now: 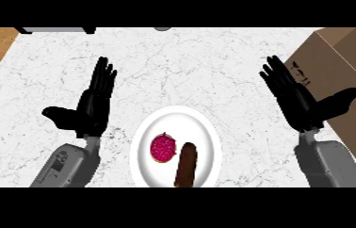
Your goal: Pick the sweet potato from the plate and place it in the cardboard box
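Head view shows both hands flat-fingered and holding nothing, left hand [93, 104] at nine o'clock, right hand [295, 100] at three beside the cardboard box [327, 67], likely poised because the sweet potato [185, 165] lies untouched on the plate [201, 123] at six, by a pink round item [163, 148].

You are looking at one white plate [208, 128] sitting on the marble counter [181, 67], and everything else is being counted from that plate. Two food items are lying on it: one brown sweet potato [186, 164] and, just beside it on its left, one round magenta item [163, 148]. One cardboard box [327, 62] is standing to the plate's upper right. Two black hands are showing, one left hand [90, 104] on the plate's left and one right hand [295, 100] on the plate's right, both flat with straight fingers.
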Motion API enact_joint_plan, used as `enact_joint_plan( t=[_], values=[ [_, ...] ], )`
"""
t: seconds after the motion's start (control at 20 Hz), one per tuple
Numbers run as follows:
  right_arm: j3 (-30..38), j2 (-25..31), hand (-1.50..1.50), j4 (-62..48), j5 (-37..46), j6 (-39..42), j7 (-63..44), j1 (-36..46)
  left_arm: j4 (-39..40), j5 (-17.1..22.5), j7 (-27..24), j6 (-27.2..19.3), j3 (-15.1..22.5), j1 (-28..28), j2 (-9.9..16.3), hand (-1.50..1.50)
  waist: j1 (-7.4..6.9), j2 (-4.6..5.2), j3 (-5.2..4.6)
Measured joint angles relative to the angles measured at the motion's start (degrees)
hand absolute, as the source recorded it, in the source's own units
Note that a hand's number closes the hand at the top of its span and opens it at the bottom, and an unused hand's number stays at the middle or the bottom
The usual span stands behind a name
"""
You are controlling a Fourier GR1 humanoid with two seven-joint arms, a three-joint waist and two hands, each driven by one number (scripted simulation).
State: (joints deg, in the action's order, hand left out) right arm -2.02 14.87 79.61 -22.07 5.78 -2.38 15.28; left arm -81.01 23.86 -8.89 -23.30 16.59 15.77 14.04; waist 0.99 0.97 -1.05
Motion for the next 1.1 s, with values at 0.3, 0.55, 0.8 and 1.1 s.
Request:
enact_joint_plan(
  t=[0.3,0.55,0.8,1.1],
  values=[
    [0.5,5.3,-1.5,11.8,10.0,-10.7,-4.8,2.2,0.3,-6.3,0.3,4.2,2.2,0.3,9.3,0.0,1.65,-2.32,0.51],
    [-3.7,14.5,-1.5,20.3,23.5,-14.4,-14.5,0.0,-0.3,-9.1,0.8,8.9,4.1,-0.1,15.5,0.0,2.95,-2.92,0.43],
    [-11.4,19.4,-1.5,34.4,35.1,-14.5,-23.0,-4.4,-2.8,-9.2,0.9,12.9,3.9,-1.0,19.8,0.0,1.91,-2.55,0.67],
    [-22.0,23.2,-1.5,47.3,45.5,-7.4,-37.9,-4.4,-4.6,-10.2,1.0,14.2,4.6,-1.2,19.8,0.0,0.33,-1.83,0.76]
  ],
)
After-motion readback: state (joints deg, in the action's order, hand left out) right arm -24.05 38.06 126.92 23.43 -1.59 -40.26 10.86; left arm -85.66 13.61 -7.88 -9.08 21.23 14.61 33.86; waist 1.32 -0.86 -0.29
